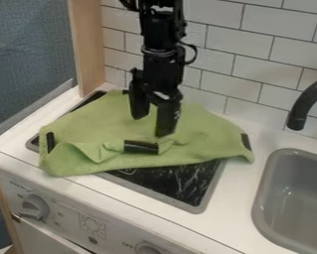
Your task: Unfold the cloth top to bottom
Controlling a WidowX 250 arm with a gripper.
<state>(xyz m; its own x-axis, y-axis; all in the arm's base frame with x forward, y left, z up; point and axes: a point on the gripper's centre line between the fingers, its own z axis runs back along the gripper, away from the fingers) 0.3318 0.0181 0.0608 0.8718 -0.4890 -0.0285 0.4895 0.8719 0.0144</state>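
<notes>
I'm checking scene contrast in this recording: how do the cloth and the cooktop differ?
The cloth is green with black patches; the cooktop is black with pale marbling and a grey rim. The cloth lies rumpled, while the cooktop is flat. The cloth is on top; the cooktop is partly covered beneath it. Both show some black.

White brick-shaped tiles point(254, 54) with dark joints are lining the back wall. A pale wooden post point(89, 44) is standing at their left end, and a blue-grey backdrop point(28, 54) is spreading beyond it. A white counter point(244, 176) is holding a black stovetop point(187, 186) with a grey rim and, to the right, a grey sink point(303, 198). A black faucet point(306, 101) is curving down behind the sink. Below, a white panel point(118, 223) is carrying two round knobs point(36, 207).
</notes>
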